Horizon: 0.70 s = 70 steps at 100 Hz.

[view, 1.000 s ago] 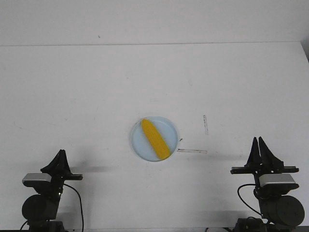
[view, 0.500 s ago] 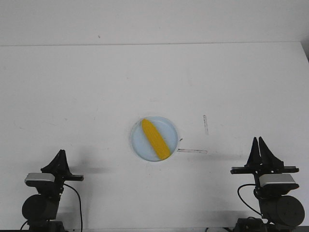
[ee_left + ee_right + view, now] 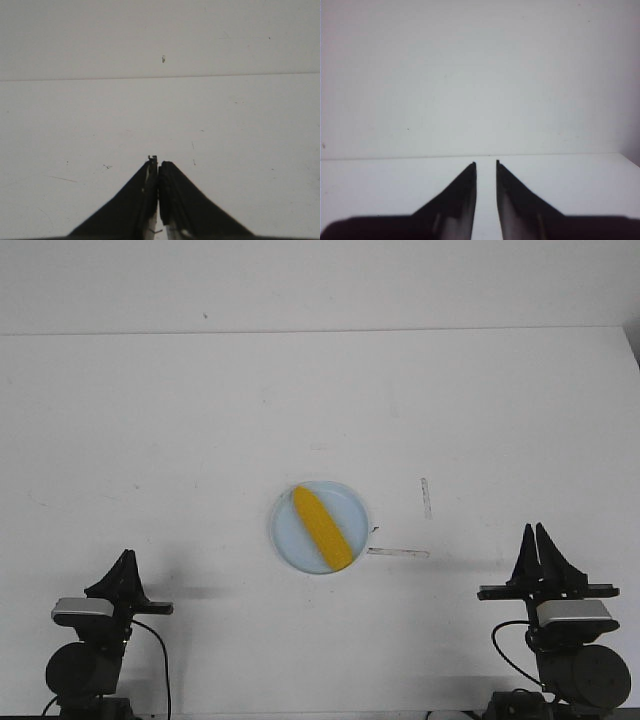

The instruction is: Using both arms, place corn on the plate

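The yellow corn (image 3: 322, 528) lies diagonally inside the pale blue plate (image 3: 350, 502) near the middle of the white table in the front view. My left gripper (image 3: 126, 558) rests at the near left edge, far from the plate, its fingers pressed together and empty (image 3: 158, 162). At the near right edge stands my right gripper (image 3: 534, 531), its two fingers a small gap apart with nothing between them (image 3: 485, 163). Neither wrist view shows the corn or the plate.
Two thin strips of tape (image 3: 398, 552) (image 3: 426, 497) lie on the table just right of the plate. The table's far edge meets a white wall (image 3: 320, 285). A dark object shows at the far right edge (image 3: 634, 345).
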Motion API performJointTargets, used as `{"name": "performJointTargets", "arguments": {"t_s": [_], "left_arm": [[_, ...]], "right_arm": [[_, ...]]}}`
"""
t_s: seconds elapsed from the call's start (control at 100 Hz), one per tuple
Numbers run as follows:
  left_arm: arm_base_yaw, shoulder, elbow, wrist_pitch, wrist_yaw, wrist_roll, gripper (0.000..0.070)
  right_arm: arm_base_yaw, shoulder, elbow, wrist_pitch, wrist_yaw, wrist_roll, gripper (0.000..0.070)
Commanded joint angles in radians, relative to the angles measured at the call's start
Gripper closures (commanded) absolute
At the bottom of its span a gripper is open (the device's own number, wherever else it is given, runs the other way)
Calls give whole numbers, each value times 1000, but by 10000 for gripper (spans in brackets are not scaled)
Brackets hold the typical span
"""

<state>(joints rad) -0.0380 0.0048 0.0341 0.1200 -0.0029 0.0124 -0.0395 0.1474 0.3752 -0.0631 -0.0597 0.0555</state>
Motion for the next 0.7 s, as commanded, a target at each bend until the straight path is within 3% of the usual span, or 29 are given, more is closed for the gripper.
{"name": "performJointTargets", "arguments": {"t_s": [0.0,0.69], "left_arm": [[-2,-2,-21,13,0,9,699],[-2,-2,-21,13,0,9,699]], "right_arm": [[1,-3,6,11,0,-1,622],[1,-11,1,5,-6,-5,622]]}}
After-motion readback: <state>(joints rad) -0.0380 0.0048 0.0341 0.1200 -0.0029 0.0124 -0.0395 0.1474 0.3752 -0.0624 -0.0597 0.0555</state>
